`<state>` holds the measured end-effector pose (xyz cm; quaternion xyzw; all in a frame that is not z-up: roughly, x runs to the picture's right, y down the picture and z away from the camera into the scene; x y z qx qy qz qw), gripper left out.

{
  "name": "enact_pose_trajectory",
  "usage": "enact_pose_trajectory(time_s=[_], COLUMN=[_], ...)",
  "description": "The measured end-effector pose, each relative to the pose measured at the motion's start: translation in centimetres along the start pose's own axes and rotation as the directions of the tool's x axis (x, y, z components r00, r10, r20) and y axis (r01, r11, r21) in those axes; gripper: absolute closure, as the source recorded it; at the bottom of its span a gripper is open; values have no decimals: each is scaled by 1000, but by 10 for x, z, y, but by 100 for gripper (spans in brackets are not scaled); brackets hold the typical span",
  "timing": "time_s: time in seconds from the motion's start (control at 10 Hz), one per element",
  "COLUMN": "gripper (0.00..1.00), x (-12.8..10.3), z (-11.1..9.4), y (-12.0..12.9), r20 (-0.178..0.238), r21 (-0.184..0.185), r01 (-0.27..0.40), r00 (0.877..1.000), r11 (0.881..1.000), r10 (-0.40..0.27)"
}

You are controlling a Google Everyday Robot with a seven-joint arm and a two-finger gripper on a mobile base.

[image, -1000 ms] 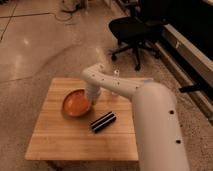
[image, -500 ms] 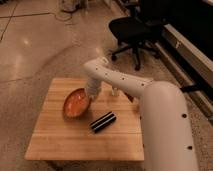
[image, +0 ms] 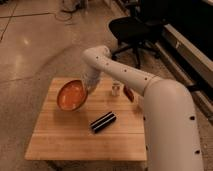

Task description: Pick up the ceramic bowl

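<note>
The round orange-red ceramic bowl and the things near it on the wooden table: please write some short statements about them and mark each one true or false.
1. The round, shallow orange-red ceramic bowl is tilted, its inside facing the camera. True.
2. The gripper is at the bowl's right rim. True.
3. The dark cylindrical object stands upright inside the bowl. False: it lies on its side on the light wooden table, in front of and to the right of the bowl.
4. The small pale jar-like item is left of the bowl. False: it is to the right, beyond the arm.
5. A black office chair stands on the floor behind the table. True.
</note>
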<state>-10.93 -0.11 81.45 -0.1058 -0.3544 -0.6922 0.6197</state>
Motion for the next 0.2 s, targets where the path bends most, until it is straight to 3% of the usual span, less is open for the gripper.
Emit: enact_pose_trajectory(time_s=[0.2], gripper=[100], x=[-2], z=[-10], y=[-7], r20=[14], r21=[29], r01=[28], r00=[999], r11=[999], r10=[-29])
